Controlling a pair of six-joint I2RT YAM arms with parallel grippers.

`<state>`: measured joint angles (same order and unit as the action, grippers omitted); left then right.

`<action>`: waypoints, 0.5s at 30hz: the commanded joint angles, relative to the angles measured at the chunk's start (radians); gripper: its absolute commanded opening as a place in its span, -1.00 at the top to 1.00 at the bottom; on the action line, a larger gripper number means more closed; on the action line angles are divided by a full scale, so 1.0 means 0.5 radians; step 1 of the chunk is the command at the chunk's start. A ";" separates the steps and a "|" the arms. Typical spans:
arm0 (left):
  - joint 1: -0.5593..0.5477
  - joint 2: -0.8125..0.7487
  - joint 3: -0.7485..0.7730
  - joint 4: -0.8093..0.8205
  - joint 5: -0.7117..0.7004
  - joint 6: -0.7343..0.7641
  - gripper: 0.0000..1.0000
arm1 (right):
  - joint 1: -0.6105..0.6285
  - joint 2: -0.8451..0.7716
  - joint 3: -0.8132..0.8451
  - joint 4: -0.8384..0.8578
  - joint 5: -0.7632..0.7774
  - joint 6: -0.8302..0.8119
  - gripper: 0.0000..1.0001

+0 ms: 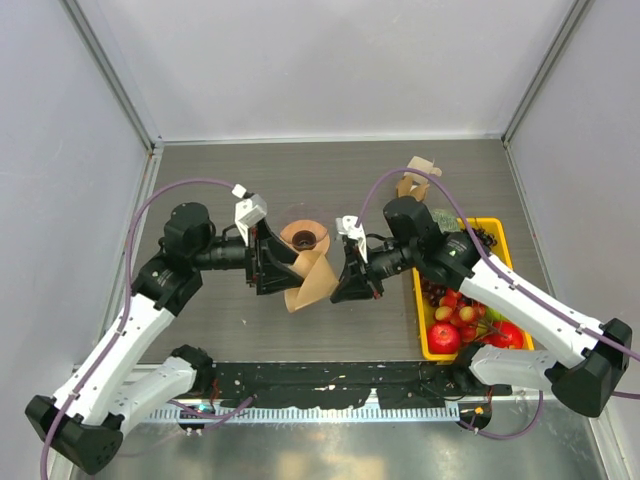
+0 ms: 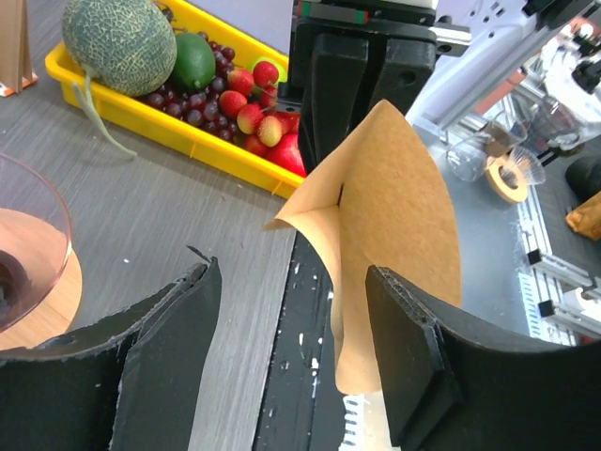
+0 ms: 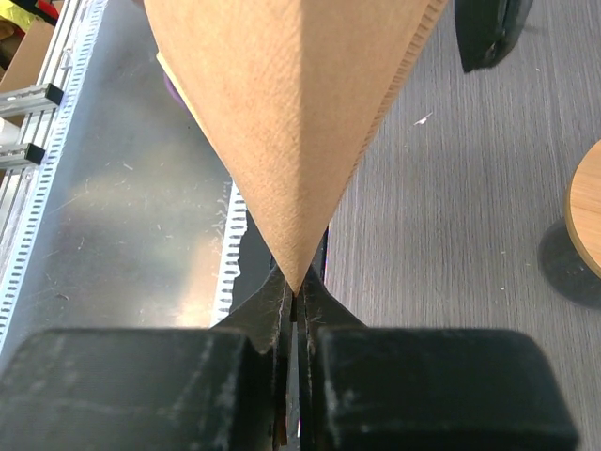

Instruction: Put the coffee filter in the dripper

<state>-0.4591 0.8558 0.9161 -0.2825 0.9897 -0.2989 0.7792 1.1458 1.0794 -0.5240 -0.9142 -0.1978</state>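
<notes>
The coffee filter (image 1: 312, 280) is a tan paper cone held in the air between the two grippers, its mouth partly spread. My right gripper (image 3: 296, 291) is shut on its pointed tip, and the coffee filter (image 3: 291, 122) fans out ahead of the fingers. My left gripper (image 2: 291, 310) is open; the coffee filter (image 2: 394, 207) hangs with its lower edge between the jaws, close to the right finger (image 2: 423, 366). The dripper (image 1: 305, 238), clear glass on an orange-brown collar, stands on the table just behind the filter, and shows as the dripper (image 2: 28, 254) at the left edge of the left wrist view.
A yellow fruit tray (image 1: 497, 222) with a melon (image 2: 120, 42), grapes and apples sits at the right. A bunch of brown paper filters (image 1: 415, 180) lies at the back right. The black rail and metal strip (image 1: 300, 385) run along the near edge.
</notes>
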 commanded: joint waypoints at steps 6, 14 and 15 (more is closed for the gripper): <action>-0.149 0.117 0.110 -0.073 -0.154 0.098 -0.05 | 0.028 0.046 0.136 -0.087 -0.009 -0.080 0.89; -0.051 0.175 -0.062 0.349 -0.130 -0.561 1.00 | 0.025 -0.131 0.136 0.103 0.652 -0.144 -0.74; -0.036 0.187 -0.077 0.399 -0.133 -0.659 1.00 | 0.025 -0.138 0.148 0.109 0.723 -0.184 -0.78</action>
<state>-0.5137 0.9340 0.9134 -0.2562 0.9173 -0.4122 0.7868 1.1473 1.1091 -0.5514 -0.7761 -0.2356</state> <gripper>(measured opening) 0.029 0.812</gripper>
